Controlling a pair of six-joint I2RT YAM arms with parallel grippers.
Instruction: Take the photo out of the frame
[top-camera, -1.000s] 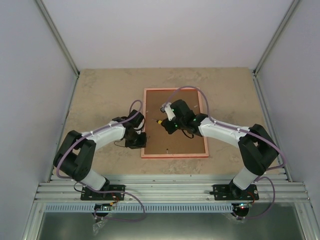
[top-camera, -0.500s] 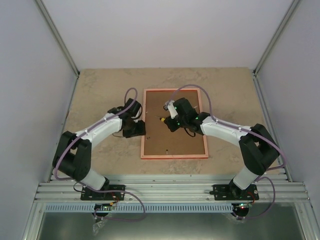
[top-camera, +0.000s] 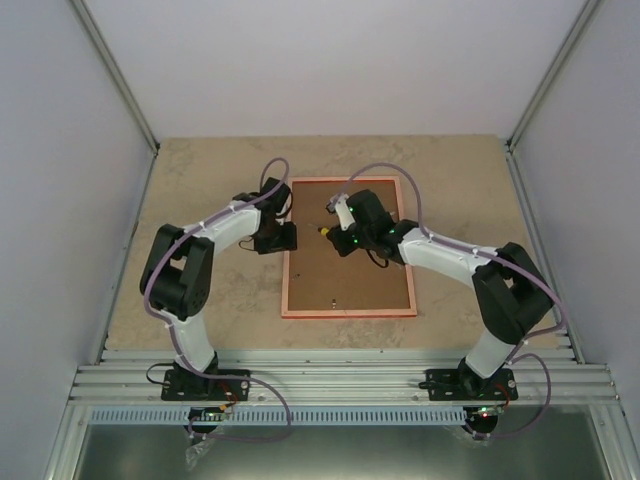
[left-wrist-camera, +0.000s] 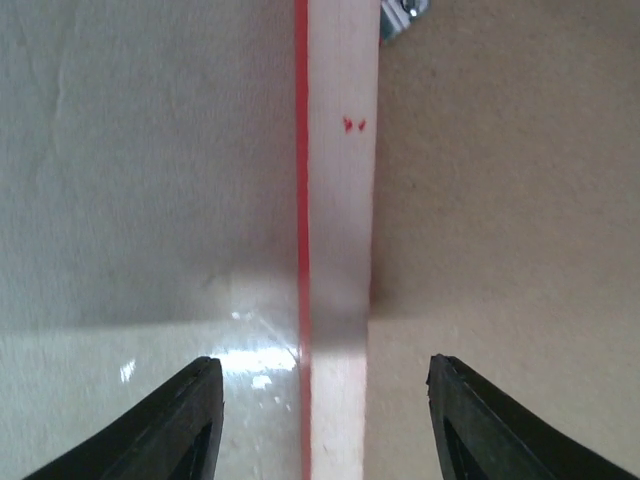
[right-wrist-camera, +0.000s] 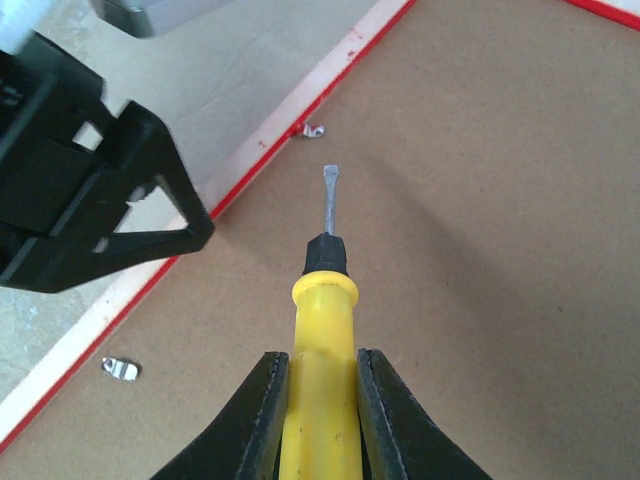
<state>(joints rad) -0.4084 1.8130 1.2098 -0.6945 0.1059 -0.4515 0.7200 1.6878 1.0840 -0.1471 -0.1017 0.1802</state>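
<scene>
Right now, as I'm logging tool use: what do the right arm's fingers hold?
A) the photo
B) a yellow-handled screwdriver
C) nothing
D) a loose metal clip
B: in the right wrist view the right fingers clamp the yellow handle of a screwdriver, its flat tip over the brown backing board.

Top external: high above near edge, looking down, whole table (top-camera: 200, 170). Left wrist: close, straight down on frame (left-wrist-camera: 340, 200) rail. Right wrist: close, oblique along screwdriver (right-wrist-camera: 322, 330); same rail upper left.
</scene>
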